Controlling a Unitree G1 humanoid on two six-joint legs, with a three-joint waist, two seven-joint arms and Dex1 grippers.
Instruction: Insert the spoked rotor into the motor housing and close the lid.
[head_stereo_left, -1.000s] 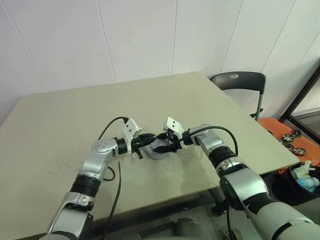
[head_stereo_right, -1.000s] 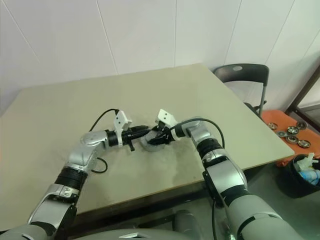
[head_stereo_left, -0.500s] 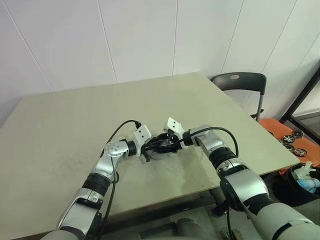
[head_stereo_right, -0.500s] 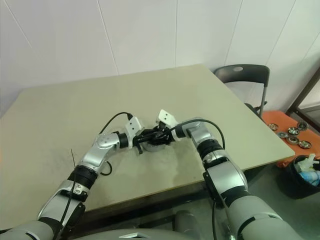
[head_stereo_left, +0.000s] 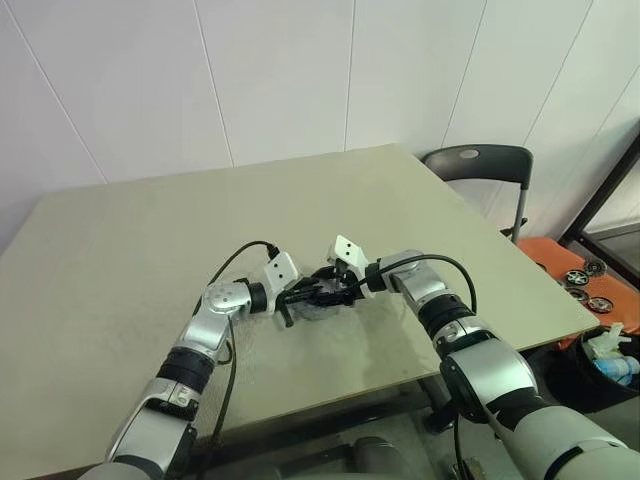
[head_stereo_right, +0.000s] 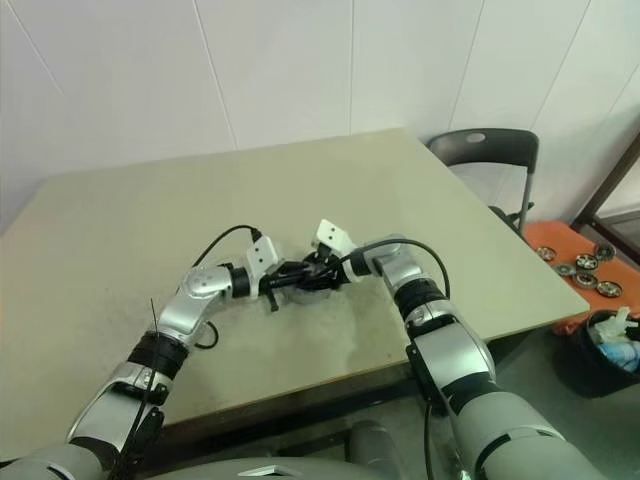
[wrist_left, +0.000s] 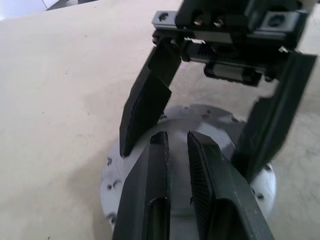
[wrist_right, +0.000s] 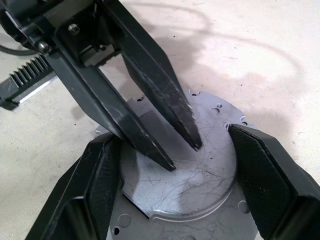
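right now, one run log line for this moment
right end effector: clamps motor housing | left end effector: shut, tips on its top | table

One counter (head_stereo_left: 120, 260). One round grey metal part (wrist_right: 180, 175) on it. Two grippers, each with two black fingers (wrist_left: 150, 200). One chair (head_stereo_left: 478, 165). Several small wheels (head_stereo_left: 585, 285) on an orange surface.

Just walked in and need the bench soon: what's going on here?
A two-armed robot is working on a round grey metal motor part in the middle of the table. The right end effector straddles the part's sides with its fingers spread, seemingly bracing it. The left end effector, fingers nearly shut, points down at the part's flat top, apparently pressing or adjusting it. Whether the top is the lid, fully seated, I can't tell.
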